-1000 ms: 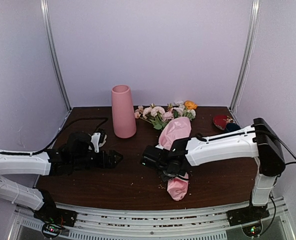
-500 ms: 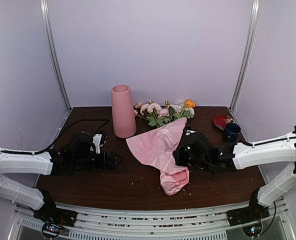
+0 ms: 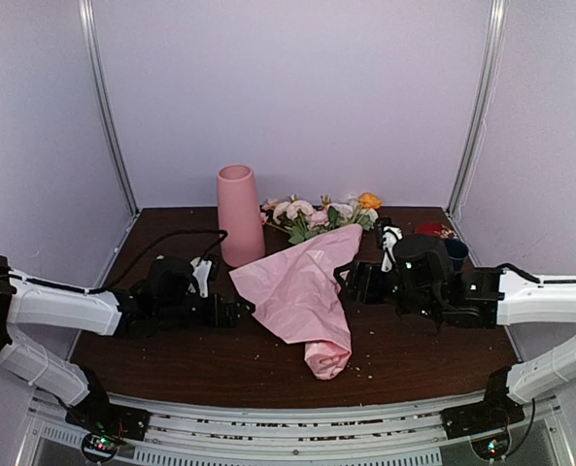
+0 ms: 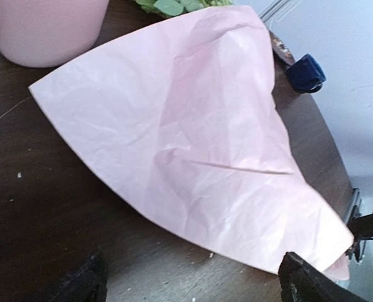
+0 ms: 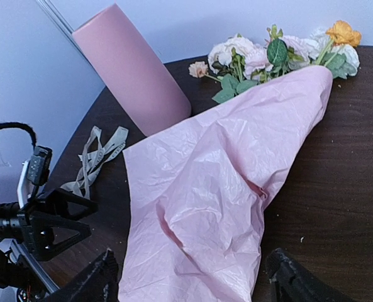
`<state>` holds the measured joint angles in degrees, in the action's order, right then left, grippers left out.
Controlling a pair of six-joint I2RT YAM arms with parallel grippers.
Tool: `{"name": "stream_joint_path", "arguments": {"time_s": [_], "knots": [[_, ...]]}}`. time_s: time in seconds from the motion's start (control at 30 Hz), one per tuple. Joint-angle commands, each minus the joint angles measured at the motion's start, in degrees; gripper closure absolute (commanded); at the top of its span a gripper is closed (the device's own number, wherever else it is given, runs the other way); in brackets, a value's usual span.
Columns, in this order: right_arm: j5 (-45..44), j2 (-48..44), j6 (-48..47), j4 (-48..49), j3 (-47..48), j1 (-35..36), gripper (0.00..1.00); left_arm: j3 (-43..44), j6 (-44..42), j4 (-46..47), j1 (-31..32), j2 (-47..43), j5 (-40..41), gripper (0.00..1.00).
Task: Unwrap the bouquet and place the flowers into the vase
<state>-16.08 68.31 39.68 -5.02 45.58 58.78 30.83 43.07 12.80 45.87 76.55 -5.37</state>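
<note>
Pink paper (image 5: 217, 189) over flowers (image 5: 274, 53); ribbon (image 5: 95, 157) near vase (image 5: 133, 82).

Pink vase (image 3: 240, 216), pink, white, orange flowers (image 3: 317, 216) (green leaves (image 5: 277, 51)), brown table (image 3: 171, 349)

both arms stretched low, pointing inward | left tool (image 3: 237, 311) jaws spread wide | right tool (image 3: 349, 282) jaws apart
</note>
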Motion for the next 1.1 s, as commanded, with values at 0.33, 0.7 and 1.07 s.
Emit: {"name": "stream_joint_path", "arguments": {"time_s": [0.33,0.7,1.07], "knots": [[3.3,7.9,-9.1,-6.0,10.6,2.4,0.14,2.3,14.1,9.6,0.2,6.3,-0.5,0.02],[-12.1,37.2,-23.8,-31.7,38.0,16.3,0.13,-12.8,18.1,1.4,0.2,-17.2,12.3,0.02],[-25.4,59.4,-24.5,-48.9,59.6,19.0,0.14,-18.1,17.1,-9.7,0.1,-34.9,17.6,0.02]]}}
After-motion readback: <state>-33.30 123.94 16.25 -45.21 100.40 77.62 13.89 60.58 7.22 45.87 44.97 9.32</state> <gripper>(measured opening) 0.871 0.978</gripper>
